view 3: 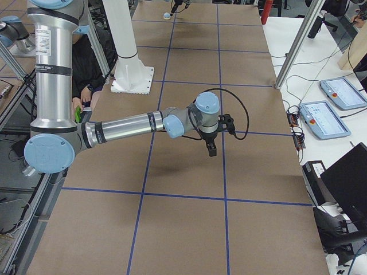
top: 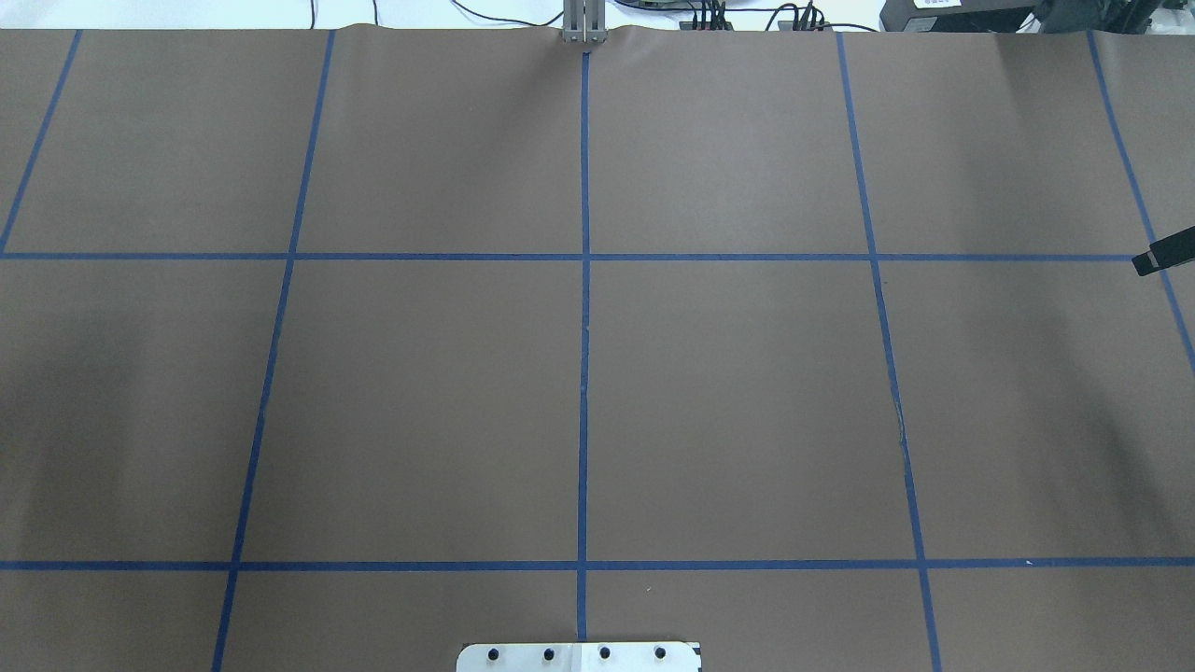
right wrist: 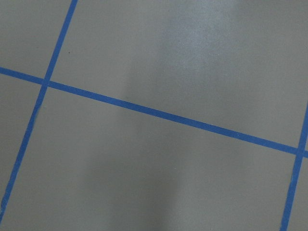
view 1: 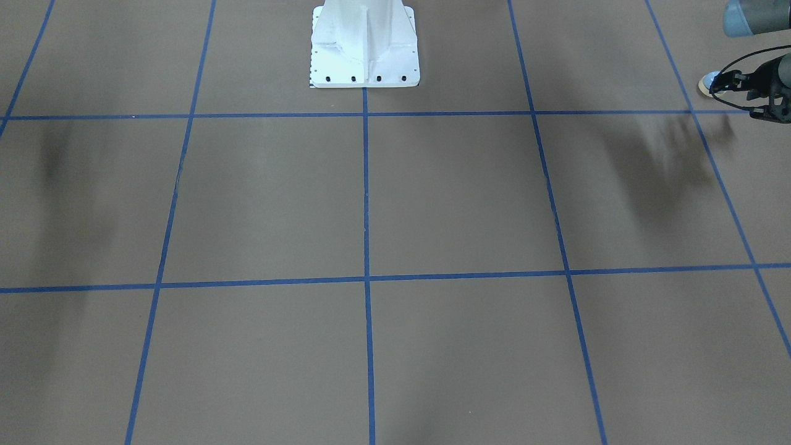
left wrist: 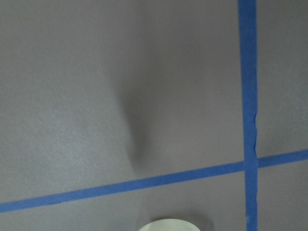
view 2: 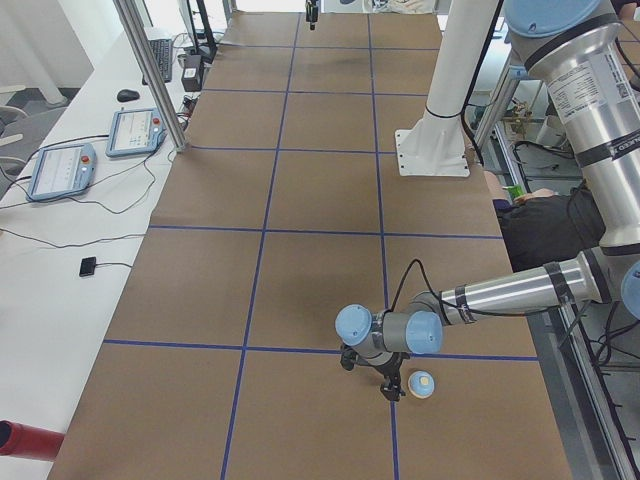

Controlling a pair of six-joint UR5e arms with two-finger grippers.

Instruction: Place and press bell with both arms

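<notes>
My left gripper (view 2: 390, 388) hangs low over the table (view 2: 300, 280), black and cabled, fingertips aimed down just beside the bell (view 2: 422, 383). I cannot tell whether the jaws are spread or closed, but no finger touches the dome. The bell stands upright at my left end of the table: a small light-blue dome on a round cream base, with a cream button on top. It sits in the corner of a grid square, next to a crossing of blue tape (view 1: 618, 112). From my left wrist only its curved cream rim shows, at the bottom edge. Behind the gripper my left arm (view 2: 510, 290) runs out nearly level — smooth silver tube, grey joints, round light-blue caps.

Over to my right gripper (view 3: 211, 149): it points straight down, clear of the table, with nothing visible in it. How far open it is I cannot tell. My right arm (view 3: 123, 129) stretches out level too, the same silver and grey.

The table is a matte brown sheet, faintly grainy, and the tape rules it into large squares. The pedestal (view 1: 364, 49) — white, bolted, flared at the foot — stands at the middle of my edge.
</notes>
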